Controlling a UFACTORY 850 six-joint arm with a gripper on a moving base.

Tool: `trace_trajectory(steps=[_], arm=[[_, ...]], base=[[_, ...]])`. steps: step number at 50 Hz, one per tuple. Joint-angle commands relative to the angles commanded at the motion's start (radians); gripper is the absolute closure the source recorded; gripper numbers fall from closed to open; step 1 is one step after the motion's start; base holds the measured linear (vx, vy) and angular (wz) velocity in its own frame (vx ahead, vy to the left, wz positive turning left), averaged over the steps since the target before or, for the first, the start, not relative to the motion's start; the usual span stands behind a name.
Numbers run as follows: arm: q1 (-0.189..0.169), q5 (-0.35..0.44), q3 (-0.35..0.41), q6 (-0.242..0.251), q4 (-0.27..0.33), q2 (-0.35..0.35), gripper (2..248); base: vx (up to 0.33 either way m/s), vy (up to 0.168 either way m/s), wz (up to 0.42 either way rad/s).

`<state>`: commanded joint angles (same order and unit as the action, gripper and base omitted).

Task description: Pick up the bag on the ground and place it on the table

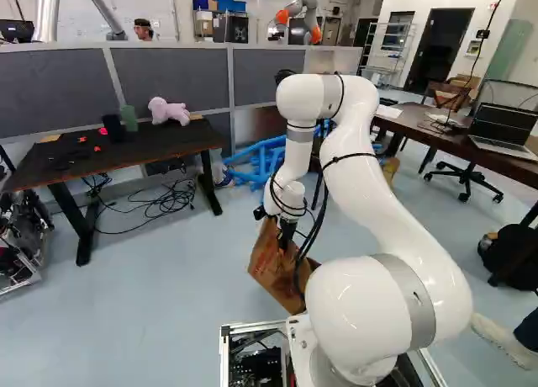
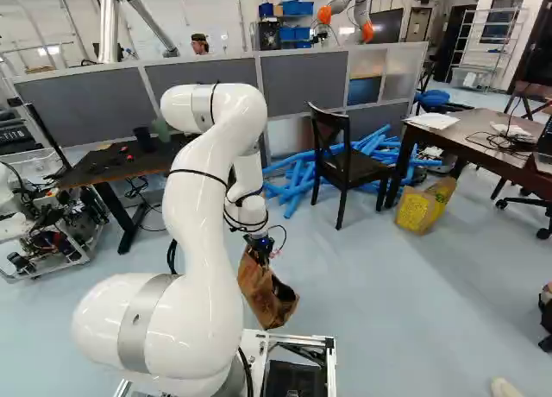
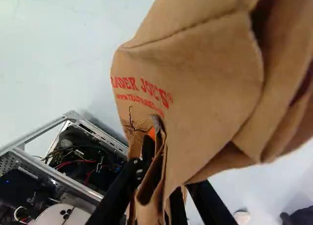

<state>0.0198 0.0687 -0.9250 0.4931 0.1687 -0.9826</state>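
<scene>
At nine o'clock in the left base view sits a metal-framed machine (image 1: 15,248). Toward ten o'clock stands the dark counter (image 1: 160,157), with a black cup (image 1: 113,128), a green block (image 1: 129,119) and a pink plush toy (image 1: 170,111) on it (the toy is the cheerful one); cables (image 1: 160,204) lie beneath. Near six o'clock, just below the centre, the brown paper bag (image 1: 275,272) hangs tilted over the floor (image 1: 151,320), well apart from that counter. The gripper (image 1: 287,234) is above it, its jaws pinching a crumpled fold of the bag between them in the wrist view. Blue tubes (image 1: 255,157) lie beyond, just above centre. The white arm (image 1: 395,227) rises from five o'clock. Toward two o'clock, a laptop (image 1: 506,124) rests on another counter (image 1: 412,124).
</scene>
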Motion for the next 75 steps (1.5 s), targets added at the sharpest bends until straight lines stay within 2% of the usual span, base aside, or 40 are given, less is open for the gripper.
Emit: trace_trajectory(steps=[51,75], arm=[[0.013,-0.001,0.184,0.0,-0.14,0.235,227],[0.013,-0.013,0.251,0.0,-0.148,0.347,227]], base=[[0.0,0.0,0.0],[0.0,0.0,0.0]])
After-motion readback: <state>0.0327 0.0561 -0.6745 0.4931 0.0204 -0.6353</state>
